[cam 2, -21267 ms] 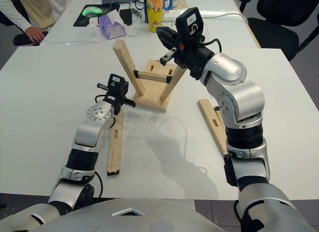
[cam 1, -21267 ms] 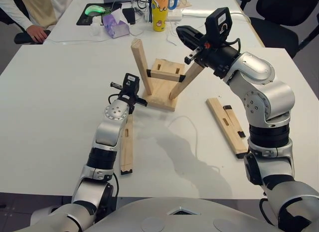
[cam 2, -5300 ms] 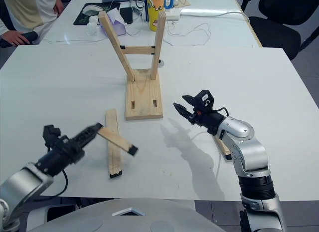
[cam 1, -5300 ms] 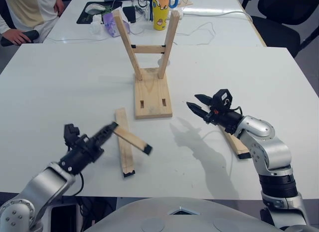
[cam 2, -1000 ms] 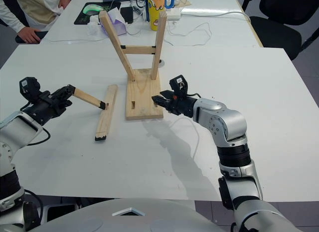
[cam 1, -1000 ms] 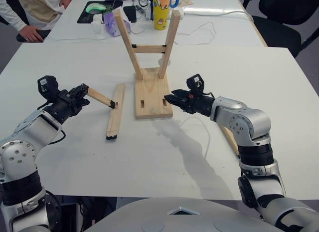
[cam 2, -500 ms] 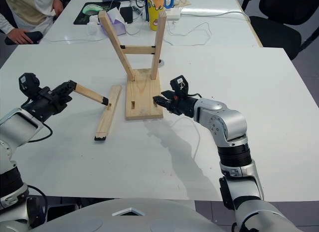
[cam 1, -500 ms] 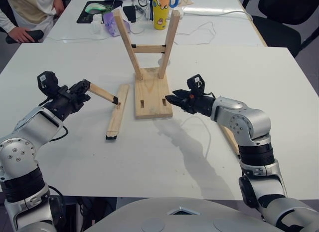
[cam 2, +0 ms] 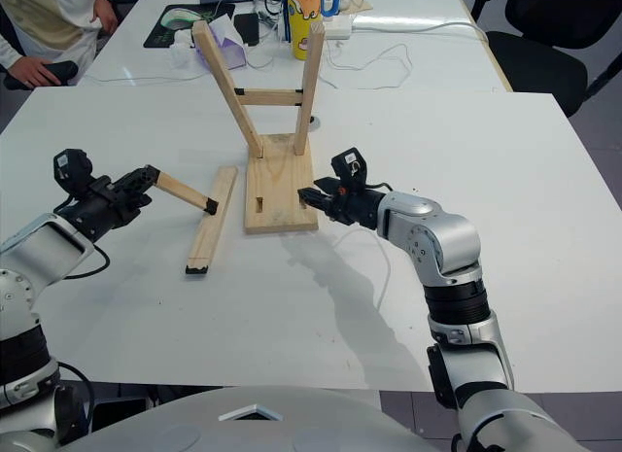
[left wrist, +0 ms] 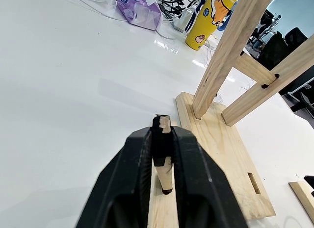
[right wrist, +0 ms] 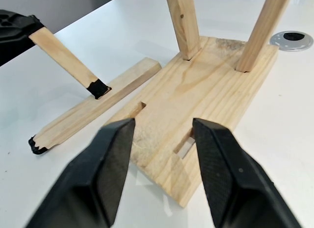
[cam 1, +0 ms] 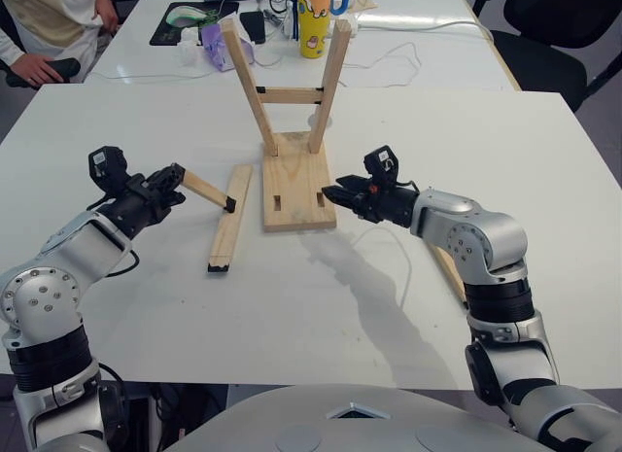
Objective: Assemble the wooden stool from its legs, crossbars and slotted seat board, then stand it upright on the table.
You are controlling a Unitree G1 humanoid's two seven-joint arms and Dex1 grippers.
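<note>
The left gripper squeezes a short stick to poke its tip into the loose leg lying left of the seat board, while the right gripper sits partly open beside the board.

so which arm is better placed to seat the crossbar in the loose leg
Left. The left gripper is shut on the crossbar, its black tip on the loose leg; the right gripper hangs open by the seat board.

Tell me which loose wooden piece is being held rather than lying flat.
The short black-tipped crossbar in the left gripper: it slants down to the leg lying flat beside the seat board.
</note>
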